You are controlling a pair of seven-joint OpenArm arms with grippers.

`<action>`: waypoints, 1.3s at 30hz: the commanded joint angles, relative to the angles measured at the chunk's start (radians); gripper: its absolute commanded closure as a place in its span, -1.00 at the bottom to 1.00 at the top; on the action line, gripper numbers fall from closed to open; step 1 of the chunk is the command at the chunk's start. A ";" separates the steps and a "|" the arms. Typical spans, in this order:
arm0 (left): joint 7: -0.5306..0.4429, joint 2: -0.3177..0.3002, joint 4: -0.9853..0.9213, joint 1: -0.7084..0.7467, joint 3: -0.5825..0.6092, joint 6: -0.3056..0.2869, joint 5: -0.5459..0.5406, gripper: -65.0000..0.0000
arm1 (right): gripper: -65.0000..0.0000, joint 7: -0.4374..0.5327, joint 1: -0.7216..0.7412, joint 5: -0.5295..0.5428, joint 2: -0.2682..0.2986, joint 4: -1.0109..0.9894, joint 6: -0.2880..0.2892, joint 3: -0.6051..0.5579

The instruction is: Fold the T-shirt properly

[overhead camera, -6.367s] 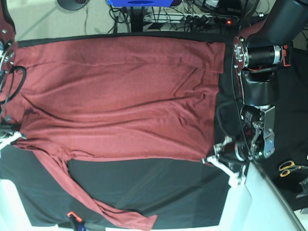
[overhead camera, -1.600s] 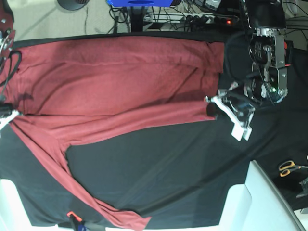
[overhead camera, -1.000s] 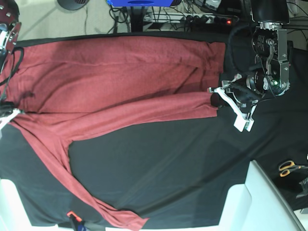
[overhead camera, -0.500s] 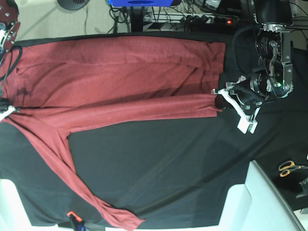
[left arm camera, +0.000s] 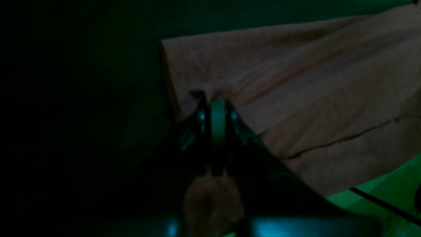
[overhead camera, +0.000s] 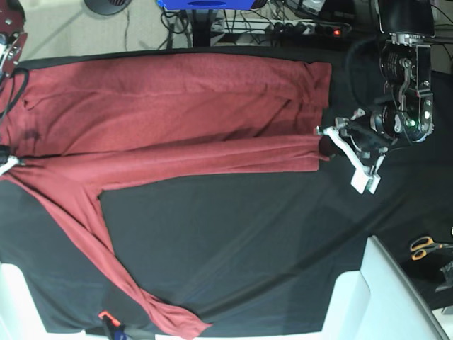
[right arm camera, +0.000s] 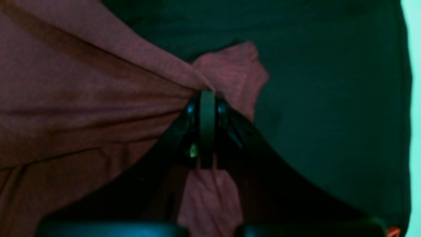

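T-shirt [overhead camera: 177, 113] fabric is pinched in both my left tool [overhead camera: 327, 147] and right tool [right arm camera: 207, 95], stretched flat between them over the worktop [overhead camera: 233, 241].

right gripper [right arm camera: 207, 98] | fingers [right arm camera: 207, 125] pinched together on bunched T-shirt [right arm camera: 82, 108] | black cloth [right arm camera: 329, 115] beneath

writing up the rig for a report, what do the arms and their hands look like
In the base view the left arm is black and bare-metal, with exposed cables and a green light. Its hand has white fingers. Only a maroon disc, black cables, bare-metal parts and white fingers of the right arm show. Wrist views show dark, V-shaped hands.
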 commanded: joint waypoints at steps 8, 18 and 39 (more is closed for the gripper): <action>-0.010 -0.016 0.019 -0.006 -0.015 0.002 -0.008 1.00 | 1.00 0.018 0.019 0.002 0.030 0.019 -0.005 0.006; -0.010 -0.016 0.019 -0.004 -0.013 0.002 -0.008 1.00 | 1.00 -0.028 0.017 0.001 0.053 0.019 -0.005 0.006; -0.010 -0.033 0.068 0.043 -0.013 0.002 -0.004 1.00 | 1.00 -0.045 -0.011 0.001 0.052 0.019 -0.005 0.006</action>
